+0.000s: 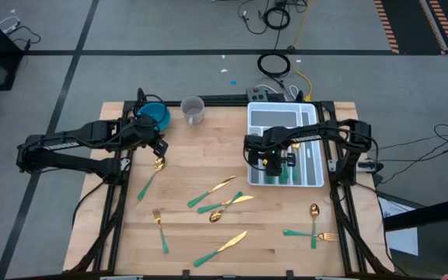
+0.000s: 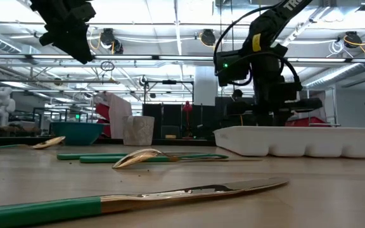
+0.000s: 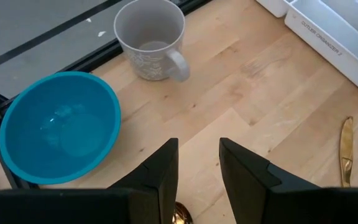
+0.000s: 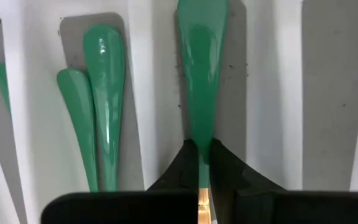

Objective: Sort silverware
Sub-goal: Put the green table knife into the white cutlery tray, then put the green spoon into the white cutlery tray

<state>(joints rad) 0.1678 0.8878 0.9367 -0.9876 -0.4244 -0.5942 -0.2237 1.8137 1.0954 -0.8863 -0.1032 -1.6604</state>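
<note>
Right gripper (image 4: 199,163), over the white tray (image 1: 317,140), pinched a light, stiff, slick teal-handled piece (image 4: 201,74) at handle-head junction, prob. best grip; left gripper (image 3: 199,163) spread, beside blue bowl (image 3: 59,127).

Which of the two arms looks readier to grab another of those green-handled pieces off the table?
The left, probably. Its gripper hangs open right above a spoon near the blue bowl. The right gripper is busy over the white tray, shut on a green-handled piece.
</note>
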